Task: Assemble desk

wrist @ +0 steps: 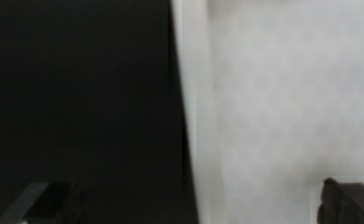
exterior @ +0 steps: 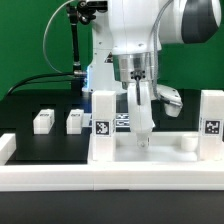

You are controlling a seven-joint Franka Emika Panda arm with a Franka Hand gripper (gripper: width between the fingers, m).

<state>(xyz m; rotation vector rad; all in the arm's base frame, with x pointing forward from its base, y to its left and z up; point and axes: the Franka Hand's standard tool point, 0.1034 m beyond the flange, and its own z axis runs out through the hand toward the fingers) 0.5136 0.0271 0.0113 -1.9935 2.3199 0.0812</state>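
The desk is in pieces, and most of it sits near the front of the black table (exterior: 40, 145). The wide white tabletop panel (exterior: 165, 150) lies flat, right behind the long white barrier wall (exterior: 100, 178). Two leg posts stand up on the panel. One leg post (exterior: 102, 114) is at the corner on the exterior view's left, and the other leg post (exterior: 212, 114) is at the corner on the exterior view's right. Each has a black-and-white square tag about halfway up its side. A small white stub (exterior: 187, 143) sits on the panel near the right one, and it is too small to tell what it is. Two more loose leg posts (exterior: 43, 121) (exterior: 75, 121) lie on the table beside each other, away from the panel on the exterior view's left. The big white robot arm (exterior: 150, 30) reaches straight down, and its gripper (exterior: 140, 138) hangs between the two standing posts with its tip down at the panel. In the wrist view the gripper (wrist: 197, 200) is spread wide. One dark finger (wrist: 42, 203) is at one side, the other is far off at the other side, and nothing is pinched between them. Behind them the wrist view is blurry, half black and half white. A few printed tags of the marker board (exterior: 121, 122) peek out behind the arm
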